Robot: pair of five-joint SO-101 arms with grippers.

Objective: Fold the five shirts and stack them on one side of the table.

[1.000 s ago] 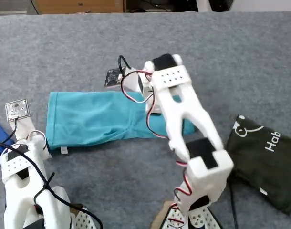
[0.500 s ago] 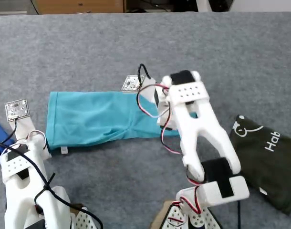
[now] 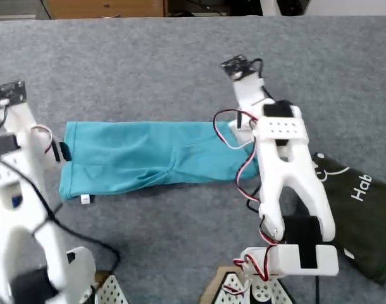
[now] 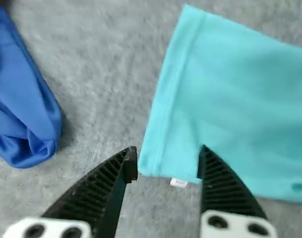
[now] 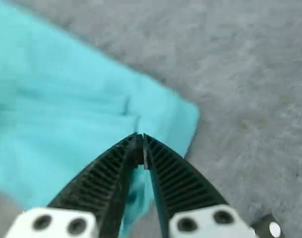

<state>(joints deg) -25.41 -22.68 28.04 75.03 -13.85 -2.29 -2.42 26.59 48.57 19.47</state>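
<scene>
teal shirt (image 3: 149, 155) flat between blue shirt (image 4: 22, 99) and black shirt (image 3: 354, 209); left gripper (image 4: 167, 151) spread, right gripper (image 5: 140, 142) clenched

Over a grey felt-like table covering (image 3: 180, 57), evenly lit from edge to edge. Past the far edge, a light brown wooden cabinet front (image 3: 104, 7), then a dark shadowed gap (image 3: 205, 6), then a white panel (image 3: 351, 6) toward the corner.

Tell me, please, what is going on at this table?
Two robot arms are at a teal shirt, laid in a long strip on the grey table. The left gripper is open over one end's corner. The right gripper is shut above the other end, whether on cloth I cannot tell. A black shirt and a blue shirt lie to the sides.
</scene>
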